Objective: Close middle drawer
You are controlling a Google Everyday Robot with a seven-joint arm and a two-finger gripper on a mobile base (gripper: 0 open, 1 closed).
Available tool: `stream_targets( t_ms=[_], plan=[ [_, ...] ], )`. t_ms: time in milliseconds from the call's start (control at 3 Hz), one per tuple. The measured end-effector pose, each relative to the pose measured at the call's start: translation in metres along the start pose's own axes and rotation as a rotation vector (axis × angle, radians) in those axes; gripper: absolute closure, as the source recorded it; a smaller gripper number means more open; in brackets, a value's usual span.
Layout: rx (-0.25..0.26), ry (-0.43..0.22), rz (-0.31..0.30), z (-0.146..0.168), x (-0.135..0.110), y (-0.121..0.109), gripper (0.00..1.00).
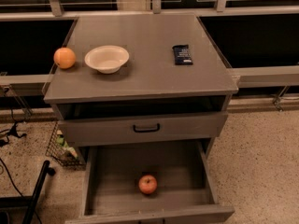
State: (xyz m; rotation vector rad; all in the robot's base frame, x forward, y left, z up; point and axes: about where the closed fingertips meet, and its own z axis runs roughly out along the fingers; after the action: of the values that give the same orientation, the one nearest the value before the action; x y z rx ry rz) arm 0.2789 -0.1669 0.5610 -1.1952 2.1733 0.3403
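The middle drawer (100,171) of the gray cabinet (140,78) is pulled far out toward me. Its long deep tray lies open, and its low front (196,213) runs along the bottom edge of the camera view. A red apple (147,184) lies inside it, near the front. Above it, another gray drawer (196,124) with a black loop handle (146,128) stands slightly out, with a dark gap over it. My gripper is not in view.
On the cabinet top are an orange (64,58), a white bowl (107,58) and a dark snack bar (182,54). A wire basket (60,148) sits on the floor left of the cabinet. A black bar (35,192) and cables (11,132) are at lower left.
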Motion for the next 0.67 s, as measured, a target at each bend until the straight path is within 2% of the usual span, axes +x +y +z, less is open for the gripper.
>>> stream_targets(
  t_ms=[333, 667],
  plan=[
    [0.007, -0.032, -0.056, 0.033, 0.020, -0.008, 1.00],
    [-0.015, -0.057, -0.086, 0.069, 0.040, -0.010, 1.00]
  ],
)
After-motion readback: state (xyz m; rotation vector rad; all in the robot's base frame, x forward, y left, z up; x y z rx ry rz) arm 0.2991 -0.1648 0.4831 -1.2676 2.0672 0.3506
